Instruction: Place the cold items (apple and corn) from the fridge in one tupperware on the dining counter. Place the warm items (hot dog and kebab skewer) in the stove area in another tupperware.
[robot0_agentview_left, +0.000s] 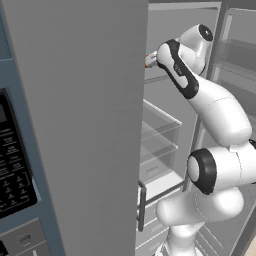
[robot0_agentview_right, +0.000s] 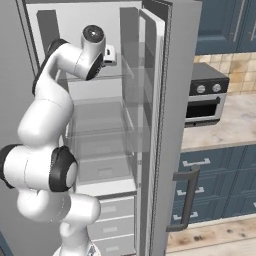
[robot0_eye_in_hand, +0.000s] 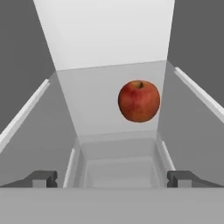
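A red apple (robot0_eye_in_hand: 139, 100) rests on a pale glass shelf (robot0_eye_in_hand: 100, 105) inside the open fridge, upright with its stem up. My gripper (robot0_eye_in_hand: 112, 178) is open, with its two dark fingertips (robot0_eye_in_hand: 41, 178) spread wide at the bottom of the hand view. The apple lies ahead of them and a little right of centre, well clear of both tips. Nothing is between the fingers. In the base views my arm reaches up into the top of the fridge, with the hand (robot0_agentview_right: 109, 55) at the upper shelf level.
The grey left fridge door (robot0_agentview_left: 75, 125) stands close on my left and the open right door (robot0_agentview_right: 160, 125) on my right. Glass shelves and drawers (robot0_agentview_right: 100, 150) sit below the hand. A toaster oven and beige counter (robot0_agentview_right: 235, 125) lie to the right.
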